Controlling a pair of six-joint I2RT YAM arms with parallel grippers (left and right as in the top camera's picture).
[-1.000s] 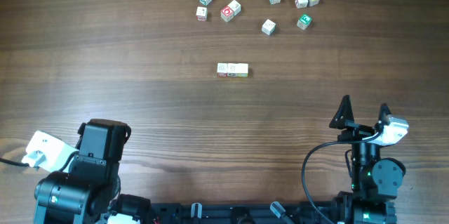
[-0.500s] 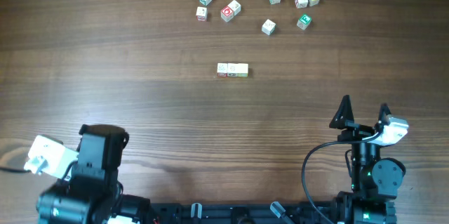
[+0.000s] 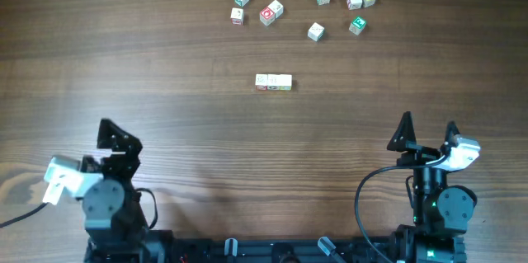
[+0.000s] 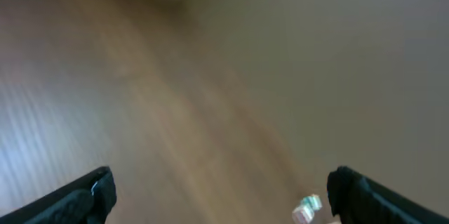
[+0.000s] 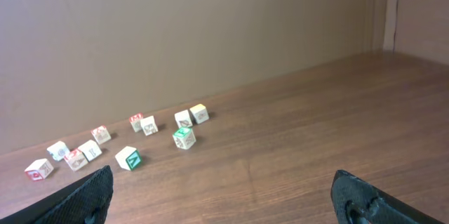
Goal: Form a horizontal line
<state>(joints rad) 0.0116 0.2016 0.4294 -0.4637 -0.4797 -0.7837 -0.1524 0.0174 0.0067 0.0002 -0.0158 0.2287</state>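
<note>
The horizontal line is a short row of pale cubes set side by side at mid-table, touched by neither gripper. My left gripper is open and empty at the near left, well short of the row. Its wrist view is motion-blurred, with the open fingers over bare wood and a blurred pale cube or two at the lower right. My right gripper is open and empty at the near right. Its wrist view shows the open fingers but not the row.
Several loose cubes with red, green and pale faces lie scattered along the far edge. The right wrist view shows them as well, among them a green-faced cube, before a plain wall. Bare wood lies between the row and both grippers.
My left arm has swung round at the near left, and its open fingers now show pointing up the table. The right arm and all cubes have not moved.
</note>
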